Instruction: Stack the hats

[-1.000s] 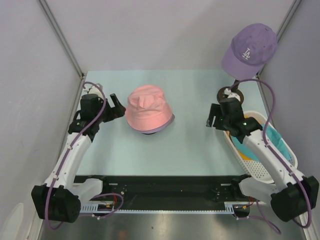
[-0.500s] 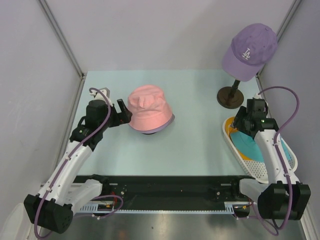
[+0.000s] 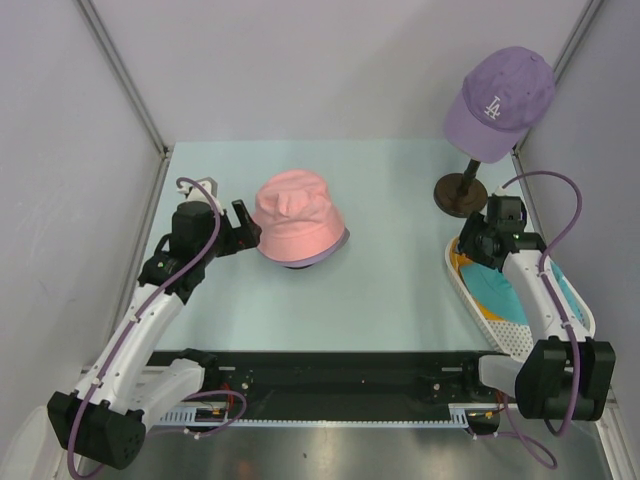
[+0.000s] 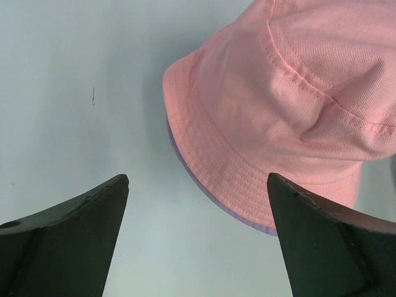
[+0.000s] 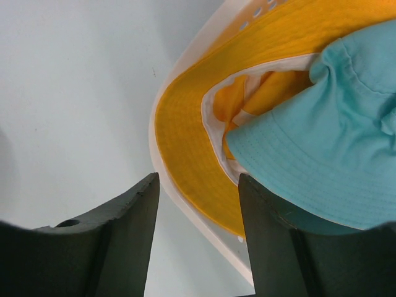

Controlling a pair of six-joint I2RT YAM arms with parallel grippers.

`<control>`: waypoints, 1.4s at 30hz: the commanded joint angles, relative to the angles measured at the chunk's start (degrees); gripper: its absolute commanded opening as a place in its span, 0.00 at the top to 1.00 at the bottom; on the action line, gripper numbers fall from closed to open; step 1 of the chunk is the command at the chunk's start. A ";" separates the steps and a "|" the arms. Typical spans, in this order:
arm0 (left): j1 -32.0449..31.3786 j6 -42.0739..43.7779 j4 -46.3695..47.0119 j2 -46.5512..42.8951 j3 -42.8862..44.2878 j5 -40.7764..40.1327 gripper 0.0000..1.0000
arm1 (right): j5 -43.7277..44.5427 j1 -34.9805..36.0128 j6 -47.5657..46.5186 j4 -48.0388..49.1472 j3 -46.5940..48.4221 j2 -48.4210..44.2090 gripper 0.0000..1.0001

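Right wrist, right gripper (image 5: 198, 179) half-open over orange hat (image 5: 179, 124) brim, left gripper (image 4: 198, 179) wide open, empty

Both arms (image 3: 140, 322) are white with black joints (image 3: 190, 222) — purple cables (image 3: 577, 210), dark tool fingers (image 4: 68, 238).

Table (image 3: 390, 290) pale mint, plain. Pink hat (image 3: 297, 222) near centre: solid, w/ same-colour stitch rows round the brim. Lavender hat (image 4: 216, 206) shows only as a thin rim under it, at the pink's 5 o'clock. Basket (image 3: 522, 345) at 4 o'clock: off-white, dotted w/ small holes. In it, orange hat (image 5: 185, 148) w/ cream lining, & teal hat (image 5: 322, 154), solid, at the orange's 3 o'clock. Cap (image 3: 500, 95) at 1 o'clock: purple, white LA logo; stand (image 3: 460, 192) dark brown. Left arm (image 3: 150, 310) & right arm (image 3: 545, 300) white w/ black joints.
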 commanded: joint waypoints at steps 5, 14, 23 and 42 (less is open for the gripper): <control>-0.27 -0.15 0.23 -0.43 0.26 -0.47 0.02 | -3.23 -0.20 -1.44 4.32 -1.89 2.65 0.42; -0.27 0.03 0.49 0.27 0.52 -0.21 0.02 | -0.35 -0.02 -1.01 3.71 -1.45 5.64 0.44; -0.27 0.56 0.14 0.62 0.61 -0.03 0.02 | 0.72 -0.55 -0.57 3.18 -1.18 4.06 0.46; -0.27 1.52 0.06 2.91 3.60 0.58 0.02 | -9.21 -0.90 -0.39 7.58 -0.84 6.61 1.00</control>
